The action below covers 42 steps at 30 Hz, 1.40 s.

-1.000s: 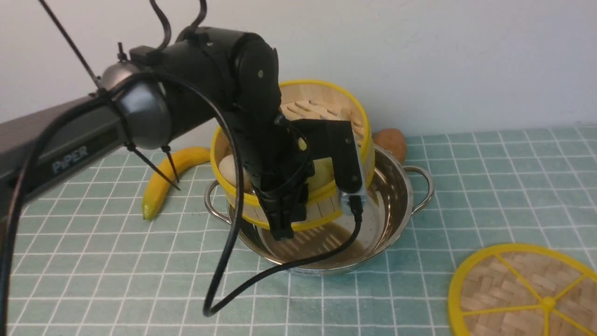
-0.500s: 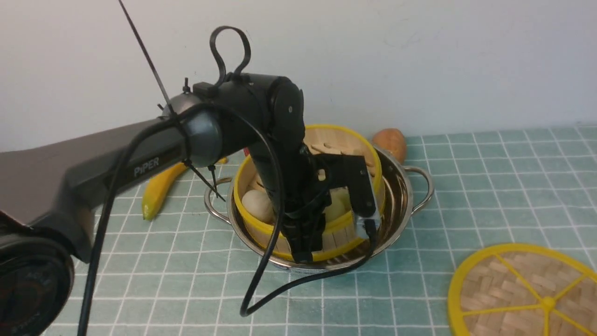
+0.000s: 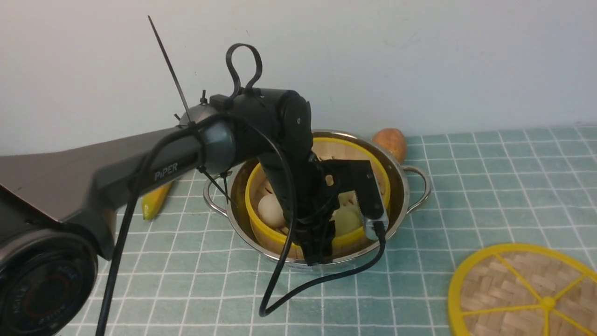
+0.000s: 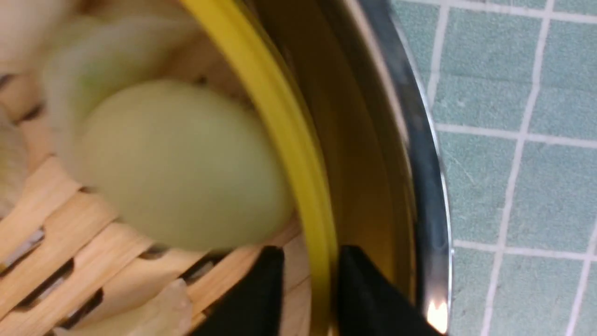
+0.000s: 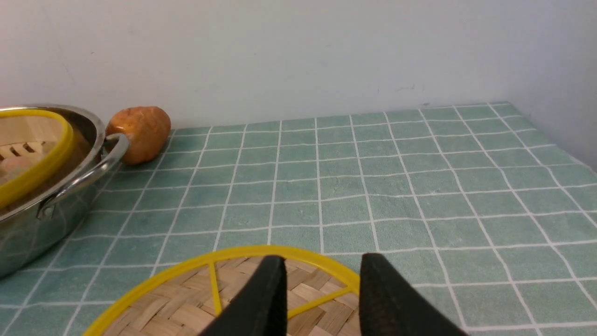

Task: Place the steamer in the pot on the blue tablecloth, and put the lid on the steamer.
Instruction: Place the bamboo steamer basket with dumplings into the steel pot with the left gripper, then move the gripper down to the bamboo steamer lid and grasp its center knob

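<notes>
We see the blue tablecloth [image 3: 466, 186] spread under everything. The pot [image 3: 402, 186] stands on it near the wall, with the steamer [image 3: 368, 156] sitting inside it. The lid [image 3: 513, 280] lies flat on the cloth, well apart to the right. In the front view the left fingertips show at the steamer's front rim. Its own wrist view shows the left gripper [image 4: 310, 254] astride the steamer's yellow rim, fingers parted, with a strip of wood showing beside the inner one. The right gripper [image 5: 322, 261] appears in its wrist view alone — fingers apart, nothing between them, above the lid's edge. A greenish bun [image 4: 182, 163] lies just inside the rim.
</notes>
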Tool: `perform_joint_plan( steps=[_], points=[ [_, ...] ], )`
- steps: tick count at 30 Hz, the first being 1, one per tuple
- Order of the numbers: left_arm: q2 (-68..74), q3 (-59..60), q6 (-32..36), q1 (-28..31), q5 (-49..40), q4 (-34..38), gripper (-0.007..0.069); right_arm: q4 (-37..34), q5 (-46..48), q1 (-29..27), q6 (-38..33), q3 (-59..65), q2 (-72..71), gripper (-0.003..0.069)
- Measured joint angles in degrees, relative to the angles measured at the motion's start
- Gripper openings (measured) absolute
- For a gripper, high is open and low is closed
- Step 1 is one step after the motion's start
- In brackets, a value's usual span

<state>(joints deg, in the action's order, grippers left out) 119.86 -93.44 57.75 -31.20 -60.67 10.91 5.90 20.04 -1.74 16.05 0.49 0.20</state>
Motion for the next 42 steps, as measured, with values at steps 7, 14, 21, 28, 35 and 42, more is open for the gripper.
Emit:
perform_joint_plan(
  steps=[7,14,21,28,35,42],
  points=[
    [-0.5,-4.2,-5.0,0.0,-6.0,-3.5,0.0465,0.0,0.0,0.0,0.0,0.0,0.0,0.0242],
    [-9.1,-17.1,-13.8,1.5,-8.4,-5.6,0.0467,0.0,0.0,0.0,0.0,0.0,0.0,0.0242],
    [-23.3,-20.4,-24.4,7.9,-8.6,-5.5,0.0338,0.0,0.0,0.0,0.0,0.0,0.0,0.0242],
    [-31.6,-20.5,-28.2,12.4,-8.7,-5.9,0.0218,0.0,0.0,0.0,0.0,0.0,0.0,0.0242],
    [-36.0,-19.8,-28.4,13.2,-8.2,-8.1,0.0148,-0.1,0.0,0.0,0.0,0.0,0.0,0.0242],
    [-49.3,-0.8,-30.3,17.5,3.4,-4.6,0.0147,-0.1,0.0,0.0,0.0,0.0,0.0,0.0242]
  ],
)
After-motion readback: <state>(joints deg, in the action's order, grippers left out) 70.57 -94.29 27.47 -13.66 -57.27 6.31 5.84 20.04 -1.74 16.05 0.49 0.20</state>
